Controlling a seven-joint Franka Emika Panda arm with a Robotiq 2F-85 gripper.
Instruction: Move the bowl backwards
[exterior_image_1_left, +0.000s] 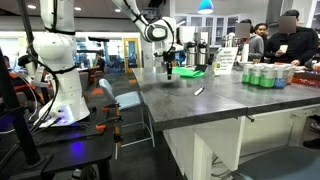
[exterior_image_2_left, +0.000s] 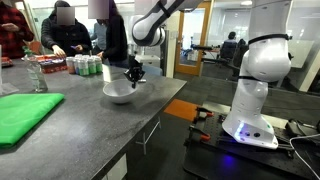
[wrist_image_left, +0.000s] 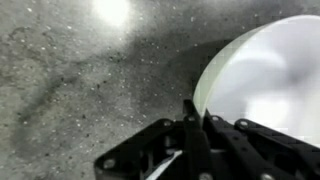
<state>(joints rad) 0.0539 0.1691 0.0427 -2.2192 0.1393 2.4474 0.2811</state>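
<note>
The bowl is small, white and shallow and is held just above the grey speckled counter. In the wrist view it fills the right side. My gripper has closed on the bowl's near rim and moves it. In the wrist view the two dark fingers are pinched together on the rim, one inside and one outside. In an exterior view the gripper stands over the counter and I cannot make out the bowl there.
A flat bright green item lies on the counter in front of the bowl, also seen beside the gripper. Cans and a bottle stand behind. A small silver object lies on the counter. People stand at the far end.
</note>
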